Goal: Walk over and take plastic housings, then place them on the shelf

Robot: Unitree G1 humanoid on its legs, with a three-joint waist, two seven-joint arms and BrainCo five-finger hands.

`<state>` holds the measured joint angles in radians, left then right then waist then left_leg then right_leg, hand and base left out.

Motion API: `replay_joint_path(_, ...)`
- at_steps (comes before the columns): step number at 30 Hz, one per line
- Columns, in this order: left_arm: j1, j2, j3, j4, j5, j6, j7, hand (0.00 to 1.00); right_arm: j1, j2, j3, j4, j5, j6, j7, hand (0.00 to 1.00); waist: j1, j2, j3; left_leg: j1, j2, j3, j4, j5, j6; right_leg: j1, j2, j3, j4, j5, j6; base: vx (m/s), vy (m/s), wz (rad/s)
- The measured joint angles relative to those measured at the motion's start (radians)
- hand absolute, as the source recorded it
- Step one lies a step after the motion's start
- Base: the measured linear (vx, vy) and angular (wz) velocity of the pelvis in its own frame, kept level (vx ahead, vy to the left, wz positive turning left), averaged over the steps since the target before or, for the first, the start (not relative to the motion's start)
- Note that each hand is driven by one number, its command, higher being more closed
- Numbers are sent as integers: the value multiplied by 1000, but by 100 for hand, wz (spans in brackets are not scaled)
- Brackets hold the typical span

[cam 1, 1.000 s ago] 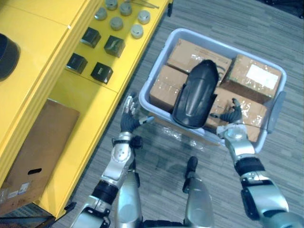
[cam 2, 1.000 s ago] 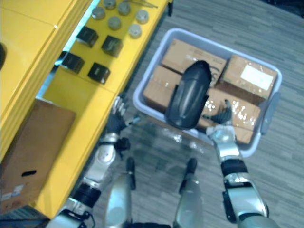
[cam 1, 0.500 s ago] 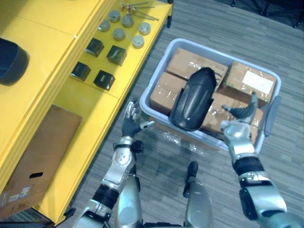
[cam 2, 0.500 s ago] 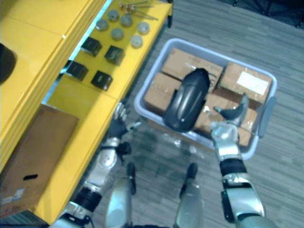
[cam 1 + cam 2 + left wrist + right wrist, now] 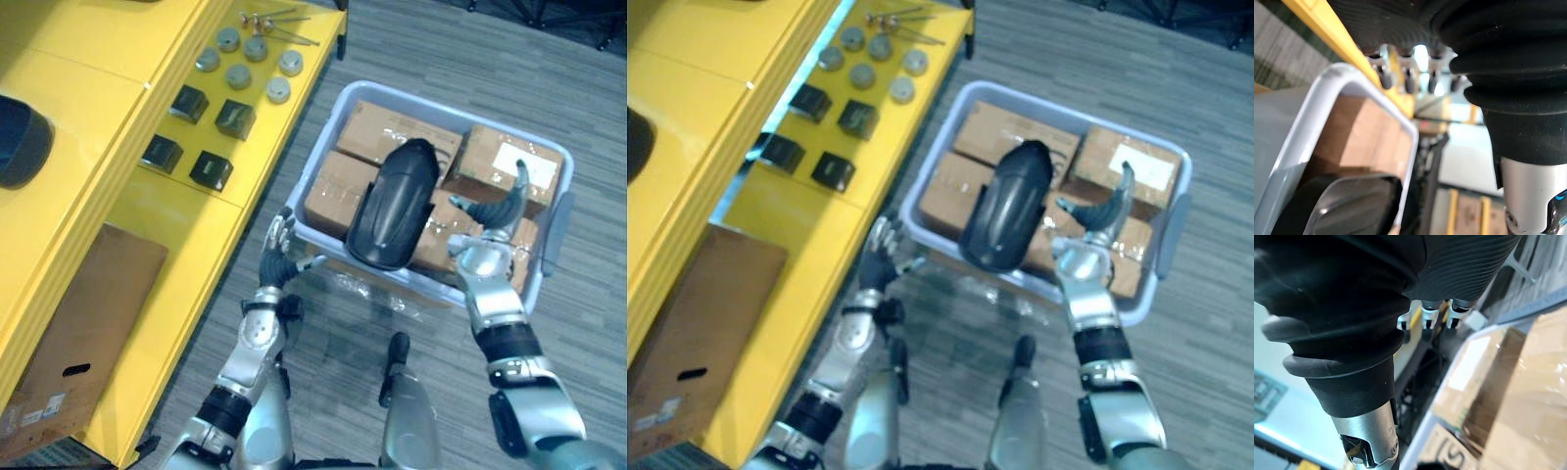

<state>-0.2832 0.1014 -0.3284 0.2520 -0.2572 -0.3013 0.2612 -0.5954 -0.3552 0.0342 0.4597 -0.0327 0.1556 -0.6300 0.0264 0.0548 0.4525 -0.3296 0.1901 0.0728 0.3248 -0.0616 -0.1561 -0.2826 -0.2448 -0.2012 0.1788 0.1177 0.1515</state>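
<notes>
Right hand [image 5: 484, 257]: we see it with fingers straight and thumb spread away from them, holding nothing. It hangs over the near right part of the bin [image 5: 551, 227], just beside the plastic housing [image 5: 395, 201] and apart from it.

Left hand [image 5: 275, 262]: likewise spread, fingers [image 5: 1385, 73] straight and empty. It is raised just beside the bin's near left corner; we cannot tell whether it touches the rim.

Plastic housing: a long, black, curved shell with a rounded far end. It lies lengthwise on top of the cardboard boxes [image 5: 392, 127] in the middle of the bin. Its near end reaches the bin's near wall, and neither hand is on it.

Bin: pale grey-blue with rounded corners, packed with the taped brown boxes, standing on grey carpet [image 5: 470, 49].

Yellow shelf [image 5: 147, 225]: this runs along the robot's left, its edge just beside the bin. On its lower level we note four small black blocks [image 5: 211, 169], and beyond them a cluster of silver round caps [image 5: 240, 75] and a few bolts [image 5: 274, 18]. Nearer the robot a flat cardboard box [image 5: 88, 323] lies on the same level. On the upper level sits a dark rounded object [image 5: 18, 142], cut off by the edge of the view.
</notes>
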Motion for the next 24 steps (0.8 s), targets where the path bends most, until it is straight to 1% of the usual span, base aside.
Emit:
replay_joint_path(2, 1, -1, -1, 0, 0, 0, 0, 0, 0, 1, 1, 34, 1, 18, 6, 0, 3, 0, 0, 1, -1, 0, -4, 4, 0, -2, -1, -1, 0, 0, 0, 3, 3, 2)
replay_joint_path(4, 4, 0, -1, 1, -1, 0, 1, 0, 0, 1, 2, 61, 11, 23, 25, 0, 3, 1, 0, 1, -2, 0, -4, 4, 0, -2, -2, -1, 0, 0, 0, 0, 0, 0)
replay_joint_path(6, 8, -1, -3, 2, -1, 0, 1, 0, 0, 0, 8, 82, 11, 48, 52, 0, 2, 2, -1, 1, -5, 0, -4, 4, 0, -2, -5, -2, 0, 0, 0, 0, 0, 0)
replay_joint_path(8, 8, -1, -4, 3, -2, 0, 0, 0, -4, 0, 18, 119, 11, 61, 77, 0, 2, 3, -1, 0, -7, -1, -4, 4, 0, -2, -8, -5, 0, 0, 0, 3, 8, 3)
replay_joint_path(10, 7, -2, -7, 8, -4, 0, 0, 0, -5, 0, 22, 162, 13, 72, 98, 0, 3, 9, -4, -6, -10, -5, -3, 5, 1, -1, -11, -12, -1, 0, 1, 5, 16, 7)
replay_joint_path(11, 7, -2, -8, 14, -8, 0, 0, 0, -9, -1, 32, 192, 16, 87, 119, 0, 5, 15, -8, -7, -10, -5, -3, 5, 1, -1, -11, -13, -3, 0, 1, 8, 16, 4)
replay_joint_path(12, 7, -2, -7, 17, -9, 0, 0, 0, -10, -1, 40, 212, 18, 93, 139, 0, 8, 22, -11, -8, -10, -7, -3, 5, 1, -1, -11, -15, -3, 0, 1, 8, 14, 3)
replay_joint_path(14, 7, -6, -7, 22, -10, -1, -1, 0, -14, -3, 42, 239, 17, 95, 171, 0, 11, 34, -18, -16, -10, -11, -1, 5, 1, -3, -11, -21, -5, 0, 1, 8, 10, 6)
replay_joint_path(19, -4, -11, -8, 57, -13, -1, -9, 0, -81, -49, 86, 349, 15, 77, 232, 0, 15, 36, -20, -20, -10, -16, 2, 5, 2, -3, -11, -27, -5, 1, 1, 1, 4, 2)
replay_joint_path(22, -12, -11, -9, 72, -21, -1, -22, 0, -104, -59, 88, 394, 16, 60, 245, 0, 16, 40, -18, -22, -10, -23, 3, 5, 2, 3, -12, -36, -5, 0, 0, -1, 7, 6)
replay_joint_path(24, -15, -12, -10, 82, -21, -1, -32, 0, -118, -68, 101, 415, 15, 61, 252, 0, 18, 44, -17, -26, -10, -28, 4, 5, 2, 4, -12, -40, -5, -1, -1, -3, 8, 7)
